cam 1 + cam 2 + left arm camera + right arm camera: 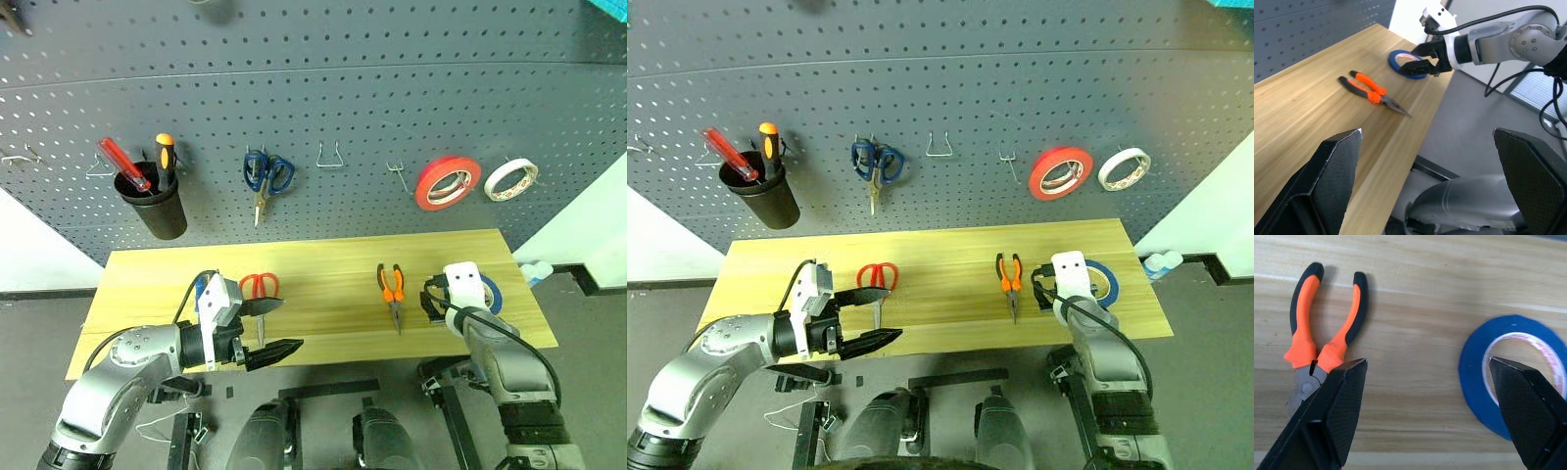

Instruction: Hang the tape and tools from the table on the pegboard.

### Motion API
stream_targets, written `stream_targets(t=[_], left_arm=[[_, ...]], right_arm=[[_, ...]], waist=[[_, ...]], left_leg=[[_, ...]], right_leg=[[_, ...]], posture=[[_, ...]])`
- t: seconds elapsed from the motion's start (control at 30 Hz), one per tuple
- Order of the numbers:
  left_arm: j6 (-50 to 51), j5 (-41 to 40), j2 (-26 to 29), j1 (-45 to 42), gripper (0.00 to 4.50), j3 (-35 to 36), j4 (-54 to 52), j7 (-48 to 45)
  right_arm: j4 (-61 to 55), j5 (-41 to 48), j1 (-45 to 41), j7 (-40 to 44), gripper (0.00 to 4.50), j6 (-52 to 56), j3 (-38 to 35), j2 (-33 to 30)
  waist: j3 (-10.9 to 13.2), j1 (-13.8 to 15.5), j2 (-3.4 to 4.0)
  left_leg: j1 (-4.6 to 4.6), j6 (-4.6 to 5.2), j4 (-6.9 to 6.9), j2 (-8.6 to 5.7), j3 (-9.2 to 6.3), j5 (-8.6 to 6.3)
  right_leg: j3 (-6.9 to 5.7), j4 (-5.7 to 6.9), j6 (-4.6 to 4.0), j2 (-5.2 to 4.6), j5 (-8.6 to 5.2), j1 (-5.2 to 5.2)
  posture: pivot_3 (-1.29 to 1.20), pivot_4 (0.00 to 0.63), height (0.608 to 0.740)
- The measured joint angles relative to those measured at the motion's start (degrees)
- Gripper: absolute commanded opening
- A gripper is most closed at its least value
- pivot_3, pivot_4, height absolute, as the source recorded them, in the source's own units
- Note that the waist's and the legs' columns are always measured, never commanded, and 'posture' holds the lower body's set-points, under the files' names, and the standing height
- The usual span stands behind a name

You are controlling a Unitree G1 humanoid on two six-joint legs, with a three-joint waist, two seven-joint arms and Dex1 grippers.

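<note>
- The blue tape roll (1484, 382) is lying flat on the desk (323, 257), over near its right end and close to the front edge.
- The right gripper (1418, 59) is hanging right over that roll with its fingers spread wide, nothing in them. In the right wrist view one finger sits over the roll's pale core, the other over by the pliers.
- The pliers (392, 291) with orange-and-black handles are just left of the tape, flat on the desk, nose toward the front edge.
- The red-handled scissors (260, 287) are further left, also flat, blades pointing at the front edge.
- The left gripper (274, 328) is at the desk's front edge next to the scissors, fingers wide open and empty.
- Up on the pegboard (323, 108): a black cup (157, 208) with a red screwdriver (124, 164) and an orange-black screwdriver (165, 157), blue-handled scissors (265, 178), then a red-orange roll (447, 183) and a white roll (510, 179) on hooks.
</note>
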Motion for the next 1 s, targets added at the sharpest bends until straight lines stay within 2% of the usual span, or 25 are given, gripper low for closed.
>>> stream_targets(t=[0.47,1.0], left_arm=[[3.70,-4.63,2.63,3.29,4.48,2.64,-6.06,3.13],[5.15,-7.40,4.54,4.21,4.48,4.23,-8.10,4.82]], right_arm=[[12.16,-2.39,-8.06,0.30,4.14,-2.73,-0.17,-1.11],[20.36,-3.28,-12.93,-2.06,4.14,-3.41,-2.28,-1.43]], waist=[[3.01,-0.07,-0.11],[4.05,-0.02,-0.16]], left_leg=[[-0.14,0.01,0.06,0.00,-0.02,0.01],[-0.18,0.00,0.04,0.00,-0.02,0.01]], right_leg=[[-0.05,0.02,0.02,0.00,0.01,-0.11],[-0.08,0.01,0.03,0.00,0.02,-0.15]], posture=[[0.07,0.289,0.740],[0.09,0.290,0.740]])
